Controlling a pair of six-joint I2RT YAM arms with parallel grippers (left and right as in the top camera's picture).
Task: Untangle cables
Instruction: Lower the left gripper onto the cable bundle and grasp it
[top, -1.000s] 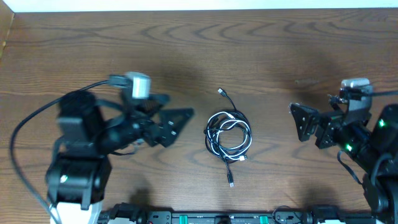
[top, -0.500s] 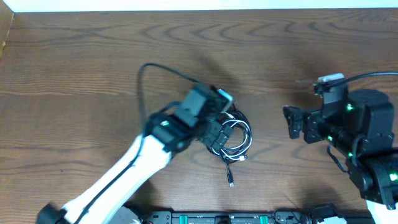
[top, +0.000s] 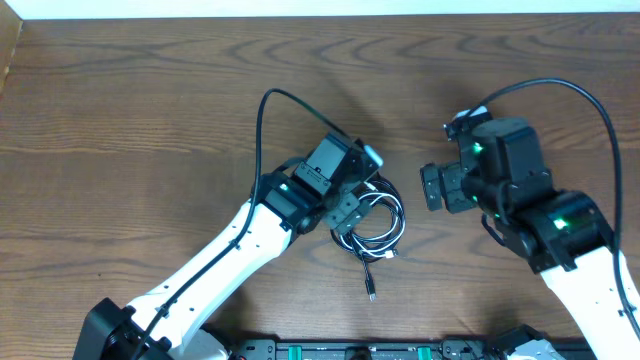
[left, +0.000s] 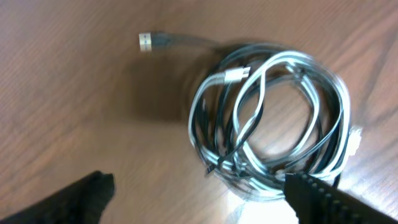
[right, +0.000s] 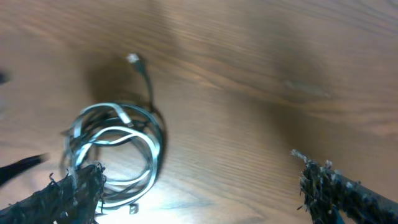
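The cables (top: 378, 222) lie as one coiled tangle of thin black and whitish cords on the wooden table, with plug ends sticking out above and below. My left gripper (top: 342, 214) is open, right over the coil's left side. In the left wrist view the cables (left: 273, 124) fill the upper right, between and beyond the open fingers (left: 199, 196). My right gripper (top: 432, 187) is open, just right of the coil and apart from it. In the right wrist view the cables (right: 118, 146) lie at the left finger, and the gripper (right: 199, 193) is open.
The wooden table (top: 150, 100) stretches round the coil. A black lead (top: 280, 110) arcs from the left arm and another (top: 590, 110) loops over the right arm. A rail with fittings runs along the front edge (top: 360, 350).
The left arm swung in from the left and now hovers over the coil. The right arm moved left and up, closer to the coil. The cables have not visibly shifted.
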